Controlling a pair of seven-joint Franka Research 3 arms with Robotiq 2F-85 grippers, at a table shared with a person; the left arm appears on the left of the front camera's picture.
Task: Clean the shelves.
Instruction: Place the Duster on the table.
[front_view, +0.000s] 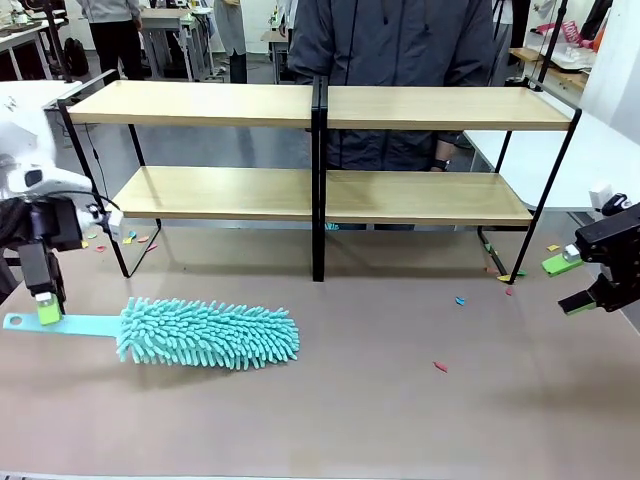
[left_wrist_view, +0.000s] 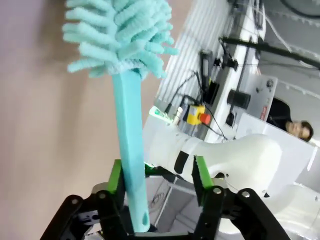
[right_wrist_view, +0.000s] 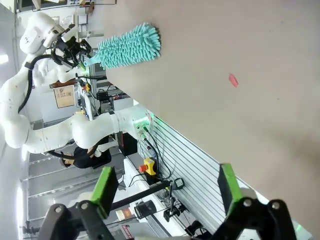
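The worktop (front_view: 400, 420) is a wide brownish surface, and the shelves (front_view: 320, 150) stand across its far half: a two-tier rack of light wooden boards on a thin black frame with a black central post, both boards bare. Behind the shelves, at the far side, a person in a dark jacket (front_view: 400, 60) stands close to the middle, a hand hanging just behind the right part of the lower board.

In front of the shelves, toward their left end, a teal microfibre duster (front_view: 205, 333) slants with its handle end raised off the worktop, its fluffy head pointing right and its flat handle pointing left past the rack's left leg. The left gripper (front_view: 45, 310) hangs at the tip of that handle; in the left wrist view the fingers (left_wrist_view: 116, 176) stand apart, the handle lying against one green pad while the other pad is clear of it, so the grasp is loose rather than clamped.

To the right of the shelves, beside their right leg and above the worktop's edge, the right gripper (front_view: 570, 283) hovers with its fingers spread wide and nothing between them.

Small scraps of coloured paper (front_view: 440, 367) are scattered on the worktop in front of the shelves and near both of their outer legs
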